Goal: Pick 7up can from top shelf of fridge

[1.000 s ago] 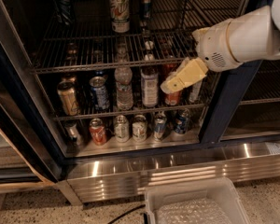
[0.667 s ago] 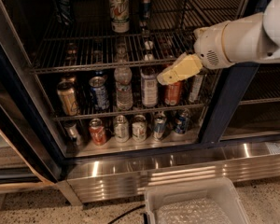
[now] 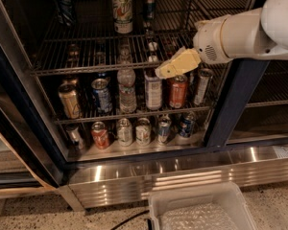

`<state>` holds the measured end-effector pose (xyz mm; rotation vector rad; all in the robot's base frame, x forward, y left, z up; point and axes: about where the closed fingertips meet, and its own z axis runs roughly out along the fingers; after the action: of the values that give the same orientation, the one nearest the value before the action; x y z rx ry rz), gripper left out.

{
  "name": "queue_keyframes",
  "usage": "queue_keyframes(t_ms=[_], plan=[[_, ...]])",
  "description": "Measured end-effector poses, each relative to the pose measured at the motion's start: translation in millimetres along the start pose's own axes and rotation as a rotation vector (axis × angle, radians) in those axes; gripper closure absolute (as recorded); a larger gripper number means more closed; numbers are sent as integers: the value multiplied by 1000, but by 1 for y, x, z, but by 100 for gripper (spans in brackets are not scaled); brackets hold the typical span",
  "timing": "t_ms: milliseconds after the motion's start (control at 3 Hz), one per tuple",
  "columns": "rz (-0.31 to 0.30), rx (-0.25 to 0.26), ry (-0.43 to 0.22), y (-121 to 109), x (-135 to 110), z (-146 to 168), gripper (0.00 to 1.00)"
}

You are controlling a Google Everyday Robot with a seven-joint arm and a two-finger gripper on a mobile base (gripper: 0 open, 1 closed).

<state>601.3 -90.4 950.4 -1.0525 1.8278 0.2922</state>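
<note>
The pale yellow gripper (image 3: 178,63), opening impossible to tell, hovers before the grey wire top shelf (image 3: 77,56), below-right of the upright whitish-silver 7up can (image 3: 122,9), likely staging its reach.

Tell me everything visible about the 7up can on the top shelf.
The tall whitish-silver 7up can with green lettering and a small red spot stands upright on the grey wire top shelf, toward the back. A slim dark can stands beside it, not touching. Nothing grips it: the pale yellow end effector hangs lower, toward the picture's right, before the shelf's front edge, apart from it.
</note>
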Motion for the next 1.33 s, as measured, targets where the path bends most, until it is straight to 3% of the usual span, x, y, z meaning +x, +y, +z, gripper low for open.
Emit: queue_keyframes(t_ms=[333,667,1000,1333], plan=[[7,39,-41,-6,-10,13,0],[16,51,-132,-17,-37,42,0],[34,30,-198,-30,-59,73,0],[11,34,-239,-49,-89,134,0]])
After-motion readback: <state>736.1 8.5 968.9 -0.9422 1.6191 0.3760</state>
